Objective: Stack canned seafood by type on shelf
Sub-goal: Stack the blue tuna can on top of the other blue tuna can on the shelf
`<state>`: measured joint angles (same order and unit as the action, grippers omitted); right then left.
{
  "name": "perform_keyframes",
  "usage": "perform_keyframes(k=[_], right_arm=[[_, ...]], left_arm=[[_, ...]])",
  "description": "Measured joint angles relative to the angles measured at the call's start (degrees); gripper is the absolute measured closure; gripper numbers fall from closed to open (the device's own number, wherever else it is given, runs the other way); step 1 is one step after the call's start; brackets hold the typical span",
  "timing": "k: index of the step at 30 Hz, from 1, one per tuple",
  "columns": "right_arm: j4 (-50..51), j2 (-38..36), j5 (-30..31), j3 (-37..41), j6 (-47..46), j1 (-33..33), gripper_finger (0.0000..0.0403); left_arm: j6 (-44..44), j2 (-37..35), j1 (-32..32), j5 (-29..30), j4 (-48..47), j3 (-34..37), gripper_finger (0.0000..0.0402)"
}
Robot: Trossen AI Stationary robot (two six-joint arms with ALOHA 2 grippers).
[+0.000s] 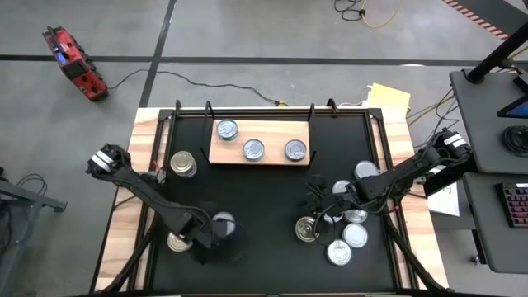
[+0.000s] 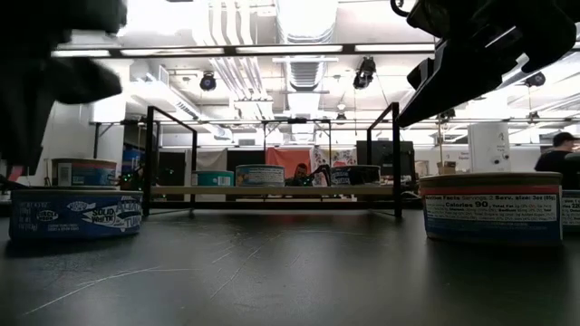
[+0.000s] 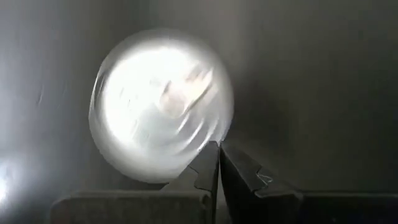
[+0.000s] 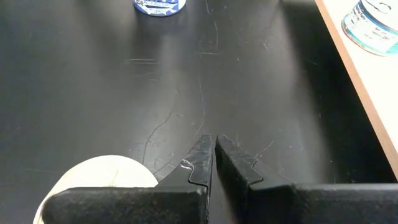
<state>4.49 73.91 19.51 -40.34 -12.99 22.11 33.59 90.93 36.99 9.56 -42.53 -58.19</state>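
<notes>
The shelf (image 1: 257, 142) is a light wooden board at the far middle of the black table, with three silver-topped cans (image 1: 253, 149) standing on it. My left gripper (image 3: 217, 149) is shut and points steeply down at the rim of a silver-topped can (image 3: 161, 106) that stands on the table near the front left (image 1: 223, 221). My right gripper (image 4: 214, 140) is shut and hovers over bare table right of centre (image 1: 320, 196), beside a cluster of several cans (image 1: 355, 235). My left gripper has its shut fingertips (image 3: 208, 163) over the near rim of the silver-topped can's lid (image 3: 186, 155), coming from above. I cannot tell whether they touch the lid.
A gold-topped can (image 1: 177, 242) stands beside my left gripper, and another can (image 1: 182, 163) stands left of the shelf. A black wire frame (image 2: 272, 118) rises around the shelf. Bare black table lies between the two arms (image 1: 264, 214).
</notes>
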Motion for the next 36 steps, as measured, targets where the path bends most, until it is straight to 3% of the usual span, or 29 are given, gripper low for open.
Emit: perform_keyframes(k=[7, 16, 28, 36], right_arm=[[0.00, 0.00, 0.00, 0.11, 0.21, 0.00, 0.0390], [-0.04, 0.00, 0.00, 0.28, 1.31, 0.00, 0.0390], [-0.02, 0.00, 0.02, 0.31, 1.62, 0.00, 0.0390], [0.00, 0.00, 0.02, 0.31, 1.46, 0.00, 0.0390]], left_arm=[[-2.91, 0.83, -0.02, 0.28, 11.83, -0.16, 0.0401], [-2.18, 6.69, -0.02, -0.02, 12.98, -0.07, 0.0401], [3.47, 5.31, -0.02, 4.12, -6.37, 0.00, 0.0401], [5.16, 0.00, 0.09, 10.29, -7.65, 0.00, 0.0401]])
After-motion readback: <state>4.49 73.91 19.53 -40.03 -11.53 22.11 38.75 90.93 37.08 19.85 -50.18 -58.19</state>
